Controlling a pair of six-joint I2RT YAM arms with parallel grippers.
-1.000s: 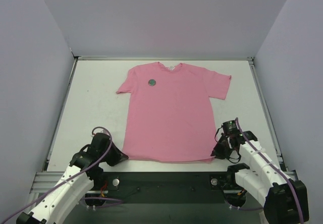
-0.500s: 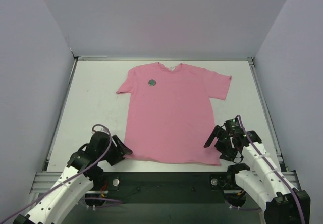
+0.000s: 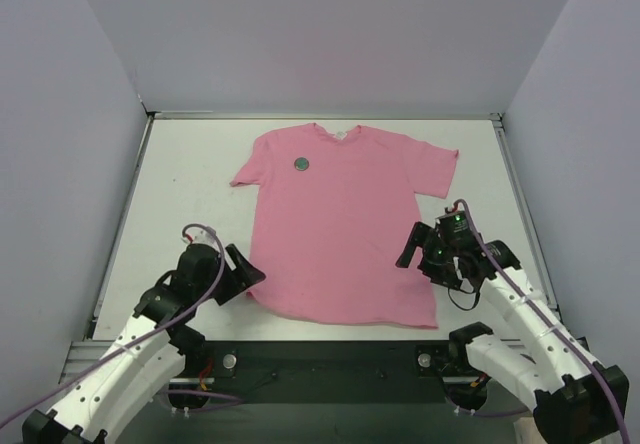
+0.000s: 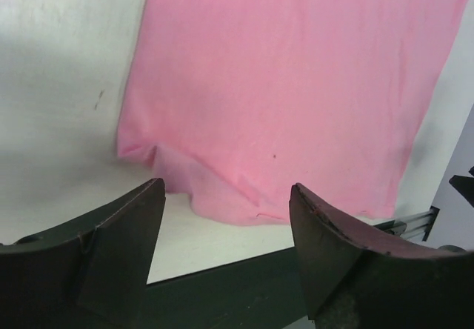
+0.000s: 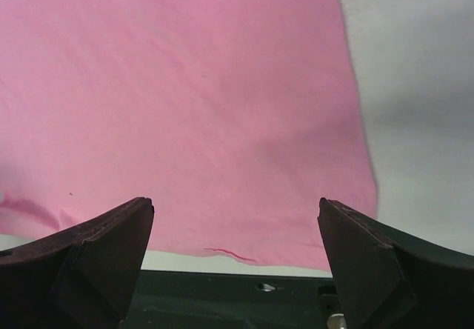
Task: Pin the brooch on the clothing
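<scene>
The brooch [image 3: 301, 164] is sitting high on the chest of the flat-spread pink T-shirt [image 3: 340, 244], while the left gripper [image 3: 245, 267] and right gripper [image 3: 409, 249] are hovering wide open and empty near the hem, presumably because pinning looks done.

A white table [image 3: 180, 194] sits inside 3 pale grey walls [image 3: 330, 34], edged by a metal rail [image 3: 320, 116].

a soft, matt pink cloth t-shirt [image 3: 340, 234], smooth but for its rumpled hem, lies on a matt white tabletop [image 3: 190, 204] with faint scuffs, its dark brooch [image 3: 301, 164] too small to judge for sheen, beside dull black jaws and arms [image 3: 120, 364] shelled in smooth white plastic.
</scene>
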